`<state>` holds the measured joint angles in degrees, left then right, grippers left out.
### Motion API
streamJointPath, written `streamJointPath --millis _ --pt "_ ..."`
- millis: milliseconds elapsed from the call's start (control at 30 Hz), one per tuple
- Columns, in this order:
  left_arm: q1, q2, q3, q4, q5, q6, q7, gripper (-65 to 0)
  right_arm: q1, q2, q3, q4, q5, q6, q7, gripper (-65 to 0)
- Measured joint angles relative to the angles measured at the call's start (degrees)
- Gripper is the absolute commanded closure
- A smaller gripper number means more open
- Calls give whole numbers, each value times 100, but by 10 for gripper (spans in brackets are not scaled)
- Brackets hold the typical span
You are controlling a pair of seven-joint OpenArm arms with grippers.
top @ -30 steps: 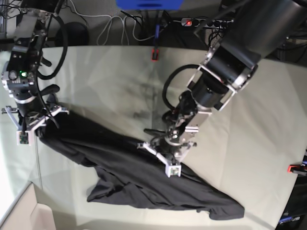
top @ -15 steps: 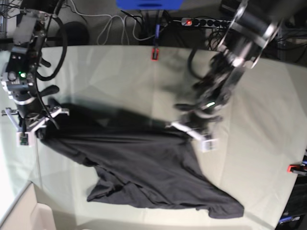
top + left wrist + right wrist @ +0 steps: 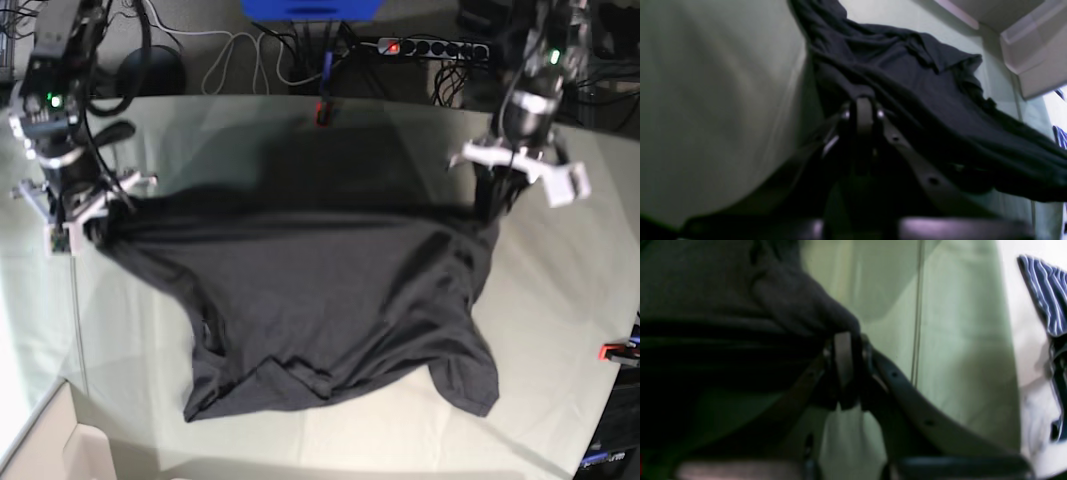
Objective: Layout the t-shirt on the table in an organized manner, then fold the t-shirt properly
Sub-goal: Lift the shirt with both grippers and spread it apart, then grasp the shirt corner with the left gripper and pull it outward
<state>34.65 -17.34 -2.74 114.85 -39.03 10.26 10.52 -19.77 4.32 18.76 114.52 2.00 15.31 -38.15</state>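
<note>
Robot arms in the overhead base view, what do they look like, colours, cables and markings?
Both arms are black and silver metal with black cables looping alongside. The left gripper and right gripper each sit under a pale grey cross-shaped bracket. Small green lights glow on both arms. In the wrist views the fingers are dark, narrow bars on black perforated struts.

- Right hand point(image 3: 75, 215): black links are seen with silver-white bracket plates at the wrist; a small green light glows on the housing above.
- Left hand point(image 3: 500, 195): a white crossbar bracket is fitted below dark joints; a green light is visible higher up.
- Wrist views: dark fingers point(image 3: 864, 110) are joined by flat black struts pierced with small round holes and bright screw heads.
</note>
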Motion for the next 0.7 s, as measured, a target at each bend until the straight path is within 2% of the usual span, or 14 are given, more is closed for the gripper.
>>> streamJointPath --millis 100,200,433,500,567,700 --pt "389 -2 28 -26 -44 -24 66 -1 -175 -153 332 0 -4 15 138 0" --pt "588 92 129 -66 9 -15 -4 -1 -295 -142 682 -2 -22 26 544 0" --pt "592 101 546 -398 46 -7 -4 -13 -291 -109 1161 -68 -173 -39 664 0" --pt "444 -35 612 -678 59 188 -2 -54 -310 -63 1226 -70 -216 -79 649 0" --pt "398 -157 713 -791 57 195 85 -130 -302 -59 1222 -72 -212 -79 649 0" --pt "319 -111 745 -831 22 160 599 -271 -284 -103 1198 -72 -192 -79 667 0"
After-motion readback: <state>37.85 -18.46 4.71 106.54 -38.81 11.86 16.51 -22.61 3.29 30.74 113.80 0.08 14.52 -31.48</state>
